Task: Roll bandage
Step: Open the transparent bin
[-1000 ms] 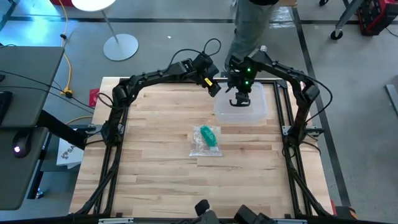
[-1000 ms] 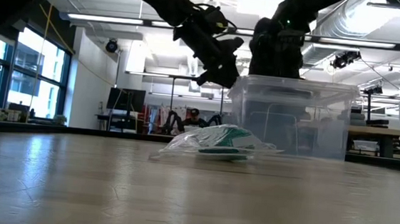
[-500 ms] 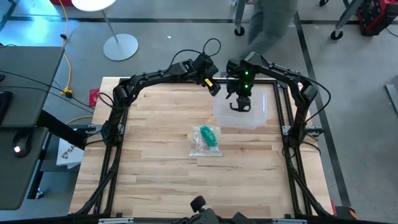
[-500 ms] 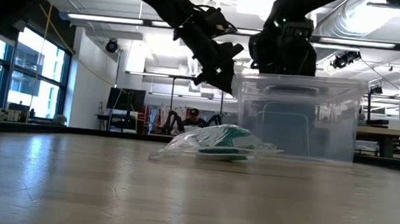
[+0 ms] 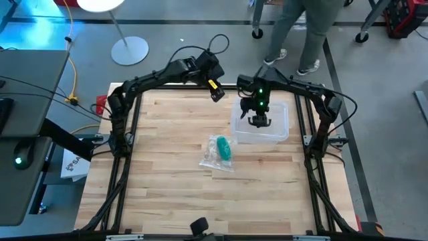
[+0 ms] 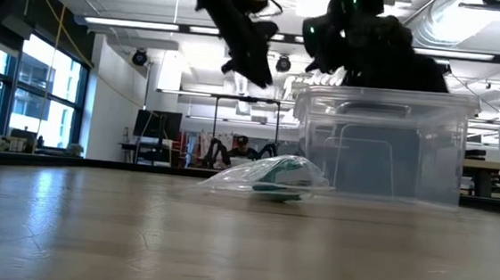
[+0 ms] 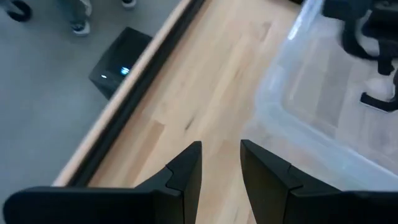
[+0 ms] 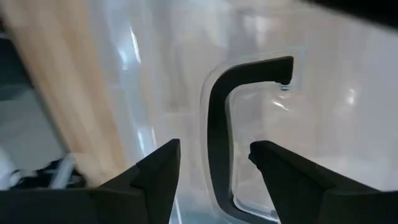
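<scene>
Bandage [image 5: 224, 148] lies inside bag [image 5: 215, 156]; right tool [image 5: 258, 121], fingers apart, over box [image 5: 280, 124].

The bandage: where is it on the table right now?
In the high view the green bandage lies inside a clear plastic bag near the table's middle, just beside the clear plastic box toward the near edge.

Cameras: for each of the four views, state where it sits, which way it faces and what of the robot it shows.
High: overhead, looking down; both arms, bandage in plastic bag, clear box.
Low: table height, looking across; arms enter from above.
Left wrist: left gripper, slightly open, over bare table.
Right wrist: right gripper, open, above the box's black handle.
Shared: the box shows in all four.
</scene>
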Available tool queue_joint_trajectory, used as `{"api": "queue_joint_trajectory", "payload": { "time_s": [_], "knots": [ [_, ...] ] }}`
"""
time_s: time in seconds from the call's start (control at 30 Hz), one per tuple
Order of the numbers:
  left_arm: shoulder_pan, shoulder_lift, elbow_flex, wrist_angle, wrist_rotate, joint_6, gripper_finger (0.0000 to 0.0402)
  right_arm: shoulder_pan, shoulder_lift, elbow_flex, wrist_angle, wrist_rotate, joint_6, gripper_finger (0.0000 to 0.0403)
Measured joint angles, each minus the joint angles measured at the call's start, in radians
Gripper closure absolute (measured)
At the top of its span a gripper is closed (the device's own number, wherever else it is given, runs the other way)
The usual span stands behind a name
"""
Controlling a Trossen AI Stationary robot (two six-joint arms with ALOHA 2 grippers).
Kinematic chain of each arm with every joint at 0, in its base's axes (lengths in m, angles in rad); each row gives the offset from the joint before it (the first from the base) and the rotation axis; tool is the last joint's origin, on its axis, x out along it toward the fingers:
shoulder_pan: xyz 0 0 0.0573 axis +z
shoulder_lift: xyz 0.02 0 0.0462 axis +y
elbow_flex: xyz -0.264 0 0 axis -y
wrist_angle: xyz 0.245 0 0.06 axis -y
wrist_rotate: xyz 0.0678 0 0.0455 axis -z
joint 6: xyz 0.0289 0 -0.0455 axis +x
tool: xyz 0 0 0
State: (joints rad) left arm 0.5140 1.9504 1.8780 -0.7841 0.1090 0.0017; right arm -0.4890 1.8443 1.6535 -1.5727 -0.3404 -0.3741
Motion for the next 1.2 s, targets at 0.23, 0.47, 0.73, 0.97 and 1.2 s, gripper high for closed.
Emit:
{"api": "queue_joint_trajectory", "payload": {
  "time_s": [0.23,0.47,0.73,0.97,1.2],
  "knots": [
    [0.010,-0.097,0.001,-0.049,-0.044,0.046,0.0298,0.125,-0.059,-0.003,0.012,0.172,0.142,0.0214],
    [0.014,-0.182,0.001,-0.070,-0.044,0.088,0.0298,0.185,-0.125,-0.003,0.026,0.322,0.201,0.0231],
    [0.020,-0.221,0.001,-0.153,-0.043,0.121,0.0298,0.228,-0.291,-0.216,0.202,0.263,0.266,0.0236],
    [0.021,-0.224,0.001,-0.227,-0.040,0.155,0.0298,0.209,-0.359,-0.295,0.268,0.276,0.325,0.0273],
    [0.021,-0.224,0.001,-0.214,-0.032,0.154,0.0298,0.161,-0.290,-0.290,0.297,0.233,0.230,0.0290]
  ]
}}
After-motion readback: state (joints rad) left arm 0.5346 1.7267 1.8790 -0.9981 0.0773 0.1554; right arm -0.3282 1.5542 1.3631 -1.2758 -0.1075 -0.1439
